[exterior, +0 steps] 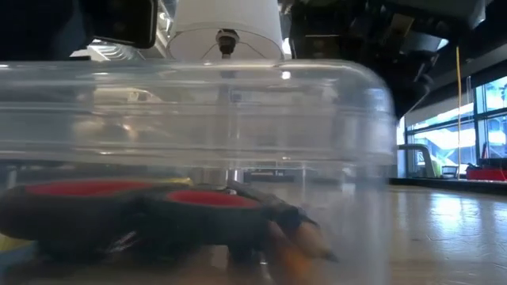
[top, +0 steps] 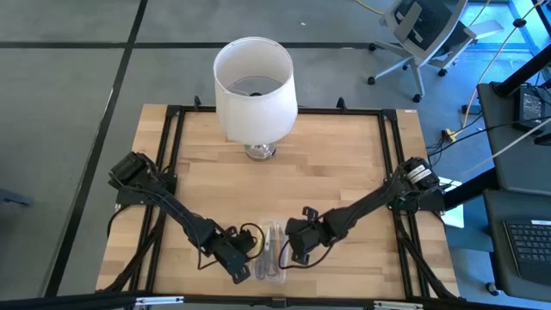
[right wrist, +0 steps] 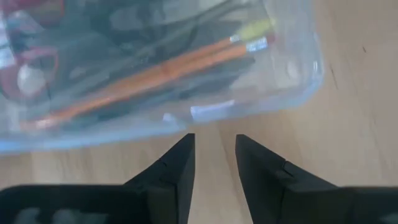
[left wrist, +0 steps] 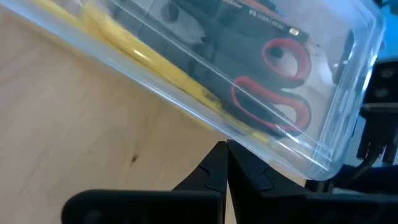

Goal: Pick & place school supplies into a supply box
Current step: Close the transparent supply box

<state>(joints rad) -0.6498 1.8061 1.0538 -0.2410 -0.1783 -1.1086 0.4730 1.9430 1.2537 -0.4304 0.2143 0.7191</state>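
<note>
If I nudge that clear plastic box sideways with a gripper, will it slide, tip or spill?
The shallow clear plastic supply box sits flat and low on the smooth wooden table, so it would probably slide, not tip. Its thin glossy walls look slippery and may flex. The red-handled scissors and orange pencils lie loose inside, so they would likely shift or rattle.

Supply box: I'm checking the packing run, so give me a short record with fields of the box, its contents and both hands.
box: clear plastic supply box at the table's front edge, between the two hands
contents: red-handled scissors, yellow pencil, orange pencils, all inside the box
left hand: shut, empty, beside the box
right hand: open, empty, close to the box's wall
other: white lampshade at the back of the table
</note>
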